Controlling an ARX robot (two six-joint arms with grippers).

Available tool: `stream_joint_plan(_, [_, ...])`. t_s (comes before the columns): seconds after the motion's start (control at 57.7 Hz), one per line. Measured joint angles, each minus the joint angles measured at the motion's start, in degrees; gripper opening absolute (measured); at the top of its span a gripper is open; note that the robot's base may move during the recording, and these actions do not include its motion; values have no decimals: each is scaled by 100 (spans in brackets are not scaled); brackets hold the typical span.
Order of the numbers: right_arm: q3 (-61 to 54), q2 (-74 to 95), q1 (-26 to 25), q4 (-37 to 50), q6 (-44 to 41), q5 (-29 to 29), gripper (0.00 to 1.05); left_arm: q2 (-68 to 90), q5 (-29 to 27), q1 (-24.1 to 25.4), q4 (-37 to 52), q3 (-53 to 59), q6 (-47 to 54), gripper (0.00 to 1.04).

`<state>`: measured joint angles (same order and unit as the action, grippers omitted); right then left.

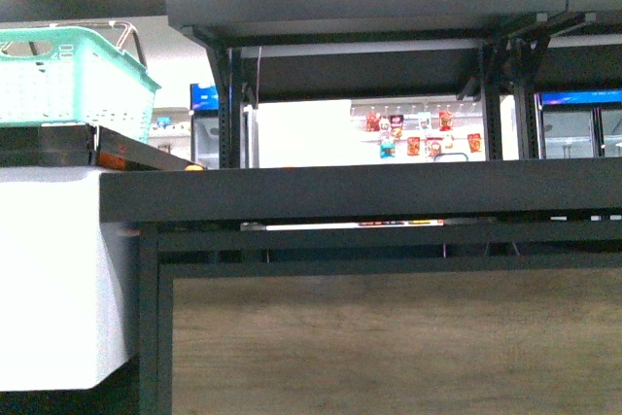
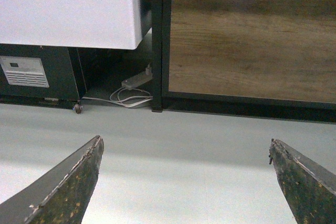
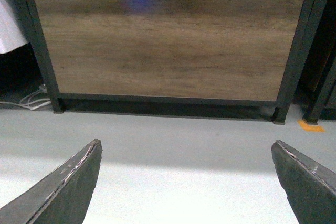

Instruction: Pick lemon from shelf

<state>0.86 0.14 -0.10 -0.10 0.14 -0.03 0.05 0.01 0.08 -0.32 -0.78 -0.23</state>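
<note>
One teal lattice basket (image 1: 73, 75) with a wire handle sits high at the left on a dark unit. Its contents are hidden from this low angle.

Black metal shelf (image 1: 360, 191): thick flat tiers, perforated uprights, and a wood-grain panel (image 1: 389, 337) framed in its base. The lemon cannot be made out on any tier. Only a small orange sliver (image 1: 194, 167) shows at the middle tier's left end.

White boxy cabinet (image 1: 58, 269) stands just beside the shelf. The floor (image 2: 173, 124) is pale grey and smooth. A white power strip with coiled cable (image 2: 131, 92) lies under the cabinet.

Arms: left claw (image 2: 186, 140) spread wide, empty, with scuffed dark fingers. The right claw (image 3: 186, 142) is likewise spread and holds nothing.
</note>
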Motion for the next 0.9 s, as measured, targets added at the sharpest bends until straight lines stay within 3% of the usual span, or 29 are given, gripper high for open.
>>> stream_joint_plan(0.901, [0,-4,0,0,0,-13,97,0,0,0,0,0,0,97])
